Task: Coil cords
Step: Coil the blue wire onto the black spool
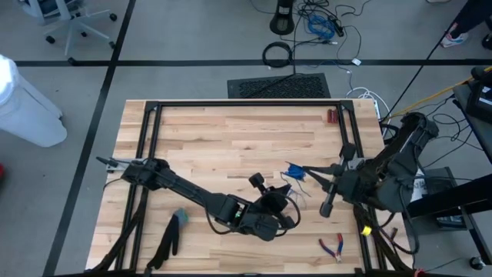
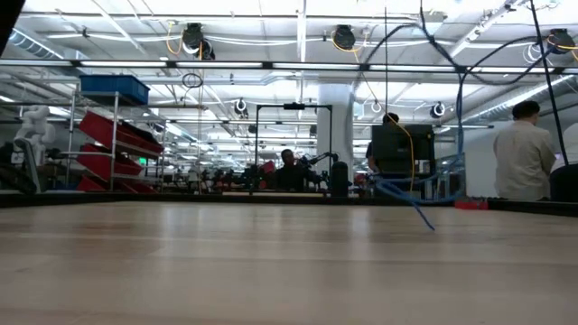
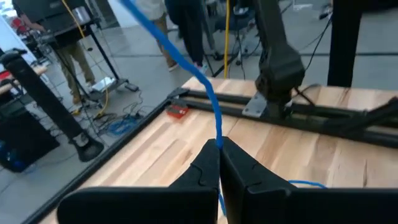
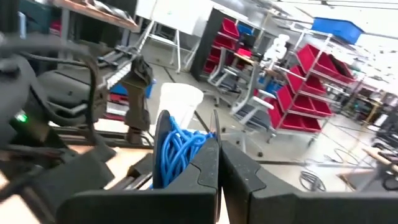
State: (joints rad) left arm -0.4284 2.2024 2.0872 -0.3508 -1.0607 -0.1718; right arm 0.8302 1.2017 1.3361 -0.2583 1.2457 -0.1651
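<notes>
The wooden table (image 1: 231, 138) carries a black frame (image 1: 246, 104) along its edges, and both arms reach in toward its middle. The left arm (image 1: 184, 192) stretches across the boards, its left gripper (image 3: 219, 149) clenched on the blue cord (image 3: 186, 62); the cord runs up and away from the pinched fingertips in a taut line. The right arm (image 1: 384, 169) comes in from the other side, and the right gripper (image 4: 217, 146) is clamped shut on a bunched coil of the same cord, the loops lying just beside its fingers. From above, that bundle sits between the two grippers, raised off the table. Near the right arm's base lie red-handled pliers (image 1: 333, 246). A small red item (image 1: 330, 116) rests by the frame's far corner, well apart from both grippers.
</notes>
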